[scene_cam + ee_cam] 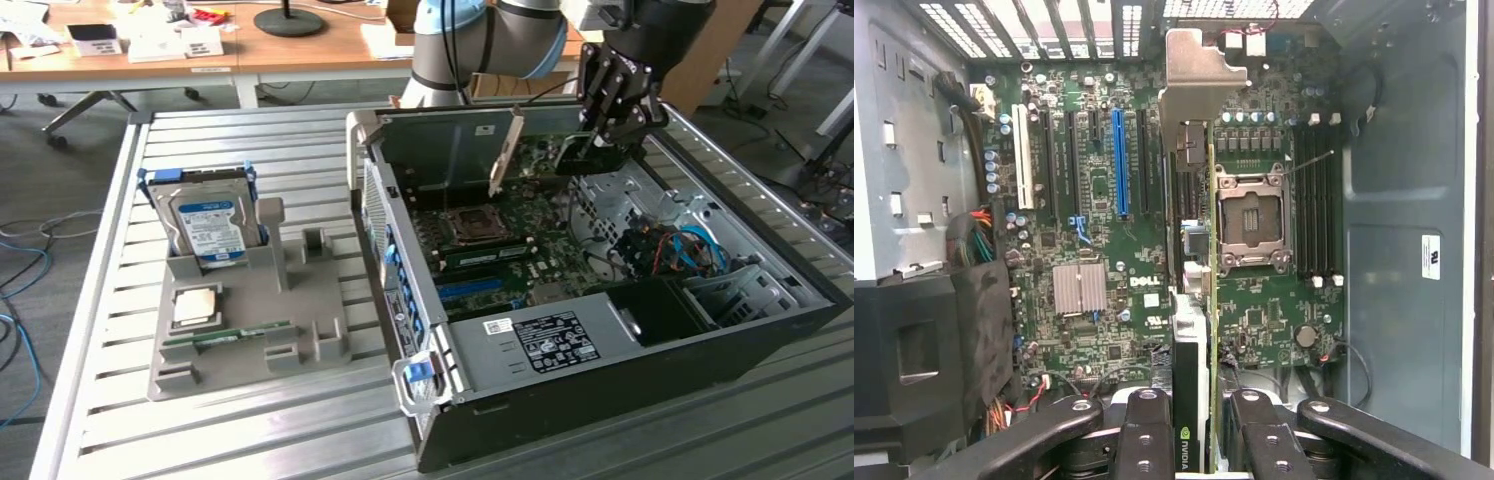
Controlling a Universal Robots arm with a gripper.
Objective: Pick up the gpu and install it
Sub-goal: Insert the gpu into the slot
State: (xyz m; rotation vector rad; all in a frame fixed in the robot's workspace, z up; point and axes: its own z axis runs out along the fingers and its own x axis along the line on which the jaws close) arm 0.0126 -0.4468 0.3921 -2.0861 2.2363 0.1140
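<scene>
**GPU gripped and hanging over the open case, not in a slot yet**

Starting at the hand [1201,425]: its two black fingers [1149,430] are clamped on the gpu [1192,350], one on each face. The card sits edge-on between them, cooler side with the green logo facing one finger. My guess is that grabbing it by the flat faces keeps the connector edge free and pointing down at the board.

The silver bracket [1199,70] is on the end away from the hand, aimed at the case's rear wall with the vents. That's probably so it lines up with the back openings.

Under the card is the motherboard [1104,330]. The card hovers between the blue slot [1118,160] and the CPU socket [1254,220], over a dark slot it mostly hides. In the exterior view the bracket [505,150] looks to be up near the rim, so I'd say it's not seated. Can't tell contact for sure.

The case [641,380] lies on its side with the panel off, so the board faces up.

Beside the case on the metal table, a grey holder [314,335] carries a hard drive [211,225] and a memory stick [247,333].
</scene>
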